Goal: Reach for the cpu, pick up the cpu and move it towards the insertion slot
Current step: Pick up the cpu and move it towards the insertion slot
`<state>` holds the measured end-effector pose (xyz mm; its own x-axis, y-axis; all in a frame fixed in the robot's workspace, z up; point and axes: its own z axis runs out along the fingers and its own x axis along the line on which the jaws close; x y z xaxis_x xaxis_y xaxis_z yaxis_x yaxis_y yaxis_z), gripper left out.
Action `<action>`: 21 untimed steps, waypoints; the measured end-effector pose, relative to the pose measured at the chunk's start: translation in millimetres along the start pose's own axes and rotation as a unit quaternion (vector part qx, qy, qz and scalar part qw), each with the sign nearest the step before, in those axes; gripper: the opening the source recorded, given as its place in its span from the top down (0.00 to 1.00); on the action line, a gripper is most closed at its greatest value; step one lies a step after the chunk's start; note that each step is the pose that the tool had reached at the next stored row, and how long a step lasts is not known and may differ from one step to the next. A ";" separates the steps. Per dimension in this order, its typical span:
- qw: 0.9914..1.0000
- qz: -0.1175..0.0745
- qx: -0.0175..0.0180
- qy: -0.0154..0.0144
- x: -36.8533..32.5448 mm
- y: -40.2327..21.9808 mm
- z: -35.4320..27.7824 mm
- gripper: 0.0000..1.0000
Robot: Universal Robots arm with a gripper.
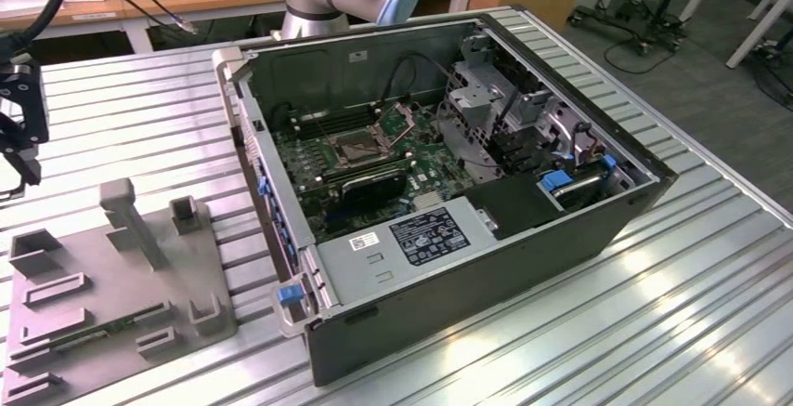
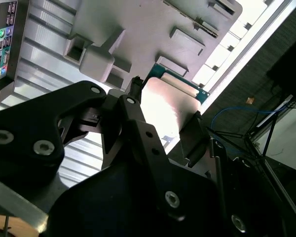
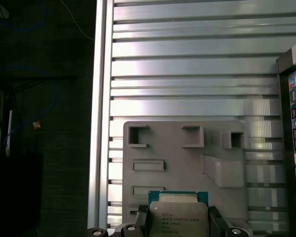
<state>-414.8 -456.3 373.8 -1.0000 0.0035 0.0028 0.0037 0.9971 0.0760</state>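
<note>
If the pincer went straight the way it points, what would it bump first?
Probably the grey tray. It lies just past the cpu that the pincer grips, though depth is hard to judge.

Grey tray [image 1: 124, 287] sits beside open computer case [image 1: 521, 276], possibly touching.

Bare ribbed aluminium counter [image 1: 136, 118] lies between the grey moulded plastic tray [image 1: 118, 285] and the open black computer case [image 1: 521, 257]. The tray's upright posts [image 1: 132, 222] and the case's raised wall [image 1: 252, 137] bar a low path; room above the square metal-framed socket [image 1: 353, 152] seems clear.
</note>
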 end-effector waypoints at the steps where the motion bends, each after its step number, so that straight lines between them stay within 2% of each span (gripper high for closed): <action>1: 1.000 0.000 0.000 0.000 0.0 0.0 -0.1 0.45; 7: 1.000 0.000 0.000 0.000 0.0 0.6 -7.8 0.45; 12: 1.000 0.000 0.000 0.000 -2.9 0.6 -8.2 0.45; 21: 1.000 0.000 0.000 0.000 -13.5 0.7 -8.2 0.45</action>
<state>-401.3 -456.3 382.1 -1.0000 0.0044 0.0032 0.0046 0.9971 0.0761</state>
